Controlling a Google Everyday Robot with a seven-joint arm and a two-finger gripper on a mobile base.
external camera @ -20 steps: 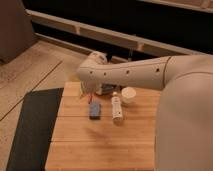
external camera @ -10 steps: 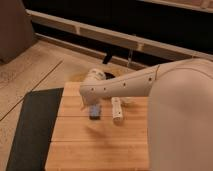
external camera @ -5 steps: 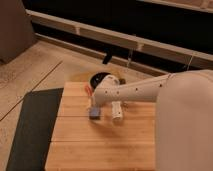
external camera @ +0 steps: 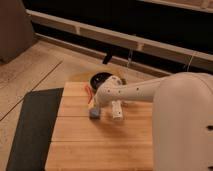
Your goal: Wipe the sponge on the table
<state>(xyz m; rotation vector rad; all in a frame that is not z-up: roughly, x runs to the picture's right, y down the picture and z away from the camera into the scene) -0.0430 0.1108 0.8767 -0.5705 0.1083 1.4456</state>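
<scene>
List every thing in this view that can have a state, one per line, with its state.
gripper: open, low over the sponge
sponge: lying flat on the table, under the gripper
white bottle: lying on its side beside the sponge
thin orange-red object: lying on the table behind the sponge
dark grey mat: flat on the floor beside the table

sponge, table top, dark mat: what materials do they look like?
sponge: probably soft foam, matte blue-grey. table: pale wood planks, seams visible, smooth finish. mat: dark grey, matte, maybe rubber. gripper sits just above the sponge.
</scene>
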